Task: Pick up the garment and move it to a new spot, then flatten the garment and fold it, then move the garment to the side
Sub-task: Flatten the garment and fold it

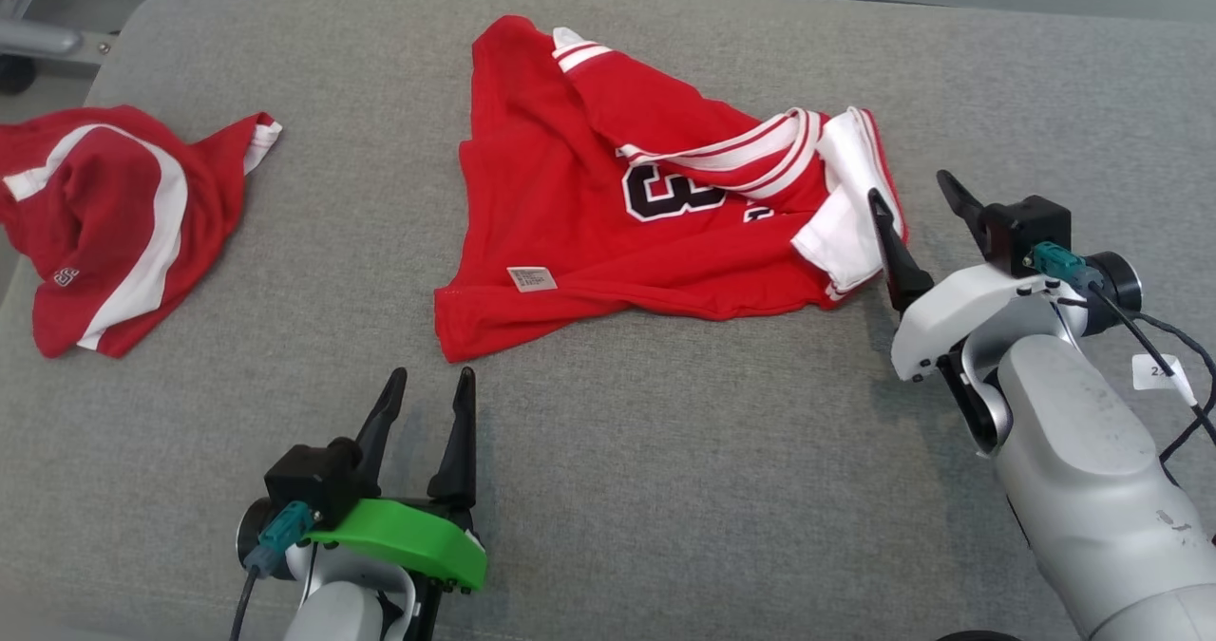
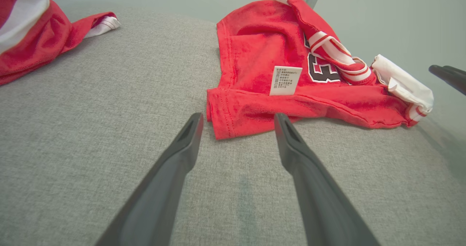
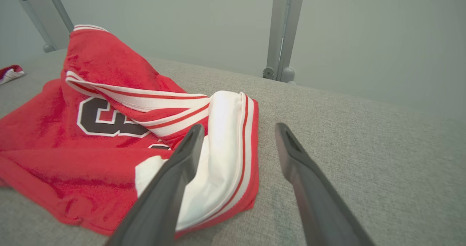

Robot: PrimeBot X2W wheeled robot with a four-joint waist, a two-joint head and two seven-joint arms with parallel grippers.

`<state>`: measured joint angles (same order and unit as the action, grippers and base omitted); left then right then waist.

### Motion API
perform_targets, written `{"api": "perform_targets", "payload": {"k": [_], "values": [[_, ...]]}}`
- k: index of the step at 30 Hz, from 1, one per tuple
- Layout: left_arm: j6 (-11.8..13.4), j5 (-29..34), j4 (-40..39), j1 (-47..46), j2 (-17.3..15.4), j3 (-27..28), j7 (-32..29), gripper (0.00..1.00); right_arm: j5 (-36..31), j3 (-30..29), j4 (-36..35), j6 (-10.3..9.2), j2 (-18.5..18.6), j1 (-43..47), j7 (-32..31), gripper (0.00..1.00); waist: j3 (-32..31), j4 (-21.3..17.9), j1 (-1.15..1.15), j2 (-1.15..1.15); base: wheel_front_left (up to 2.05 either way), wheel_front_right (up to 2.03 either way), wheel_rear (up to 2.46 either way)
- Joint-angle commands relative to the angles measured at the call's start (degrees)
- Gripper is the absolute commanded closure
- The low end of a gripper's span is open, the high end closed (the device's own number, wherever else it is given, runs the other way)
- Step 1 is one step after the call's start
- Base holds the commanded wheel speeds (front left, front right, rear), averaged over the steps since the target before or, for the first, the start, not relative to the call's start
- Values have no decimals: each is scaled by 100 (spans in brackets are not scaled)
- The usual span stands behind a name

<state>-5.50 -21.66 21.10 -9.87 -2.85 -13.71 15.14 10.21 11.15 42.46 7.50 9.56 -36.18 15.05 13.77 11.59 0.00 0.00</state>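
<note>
1. Two red pieces of clothing lie on the grey padded surface (image 1: 665, 489). At the far left we see the other red piece (image 1: 114, 214), crumpled, with white bands, well apart from everything else.
2. Next comes the left gripper (image 1: 432, 372), low in the head view. Its jaws are spread wide and we find nothing between them. The fingertips point at the garment's near left corner and stop just short of the hem.
3. In the middle lies the garment (image 1: 570, 204), a red jersey with red-and-white striped trim. It is rumpled and partly folded over itself, and the fold covers part of a dark number outlined in white. A small white label (image 1: 532, 278) sits near the front hem.
4. At the right we see the right gripper (image 1: 908, 185), jaws wide apart and holding nothing. The finger nearer the garment lies over its white right-hand edge, while the other is above bare surface. We cannot tell whether that finger touches the cloth.
</note>
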Motion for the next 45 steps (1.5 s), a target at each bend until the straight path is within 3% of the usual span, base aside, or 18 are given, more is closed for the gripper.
{"api": "perform_targets", "payload": {"k": [1,2,6,7,8,9,10,17,26,30,31,32,37,45], "values": [[42,-61,-29,-132,-8,-86,0,0,-122,3,296,-1,66,-221,19,0,434,452,0,0,0,0,0],[49,-78,-43,-157,-8,-129,1,0,-172,40,463,-1,74,-318,19,0,466,488,0,0,0,0,0],[91,-119,-84,-178,-8,-207,1,0,-300,121,851,-2,85,-609,19,19,542,556,0,0,0,0,0],[96,-124,-92,-179,-8,-209,1,0,-330,125,915,-2,83,-652,18,47,555,560,0,0,0,0,0],[98,-127,-94,-180,-9,-205,1,0,-328,114,966,-2,68,-679,18,55,564,556,0,0,0,0,0],[104,-128,-96,-183,-9,-196,1,0,-318,69,999,-2,56,-704,18,95,566,546,0,0,0,0,0],[111,-125,-100,-184,-9,-181,1,0,-318,16,1046,-2,36,-702,18,100,564,526,0,0,0,0,0],[89,-63,-76,-186,-9,-131,1,0,-45,-401,696,-3,-131,-480,18,100,457,292,0,0,0,0,0],[1,115,41,78,-10,94,1,0,1751,-1470,-1346,-3,-619,1064,18,100,-74,-408,0,0,0,0,0],[-52,201,106,158,-12,230,1,0,2408,-1755,-1666,-3,-653,1863,18,100,-306,-702,0,0,0,0,0],[-54,232,136,179,-12,249,1,0,2504,-1741,-1501,-3,-663,2048,18,60,-356,-762,0,0,0,0,0],[-60,243,165,213,-11,273,1,0,2503,-1729,-1410,-3,-665,2154,18,0,-412,-825,0,0,0,0,0],[-98,313,259,315,-14,379,1,0,2120,-2051,-1263,-1,-657,2629,18,0,-633,-1021,0,0,0,0,0],[-111,289,290,612,-13,466,1,0,1323,-2239,-1766,-1,-656,3045,18,0,-982,-1129,0,0,0,0,0]]}}
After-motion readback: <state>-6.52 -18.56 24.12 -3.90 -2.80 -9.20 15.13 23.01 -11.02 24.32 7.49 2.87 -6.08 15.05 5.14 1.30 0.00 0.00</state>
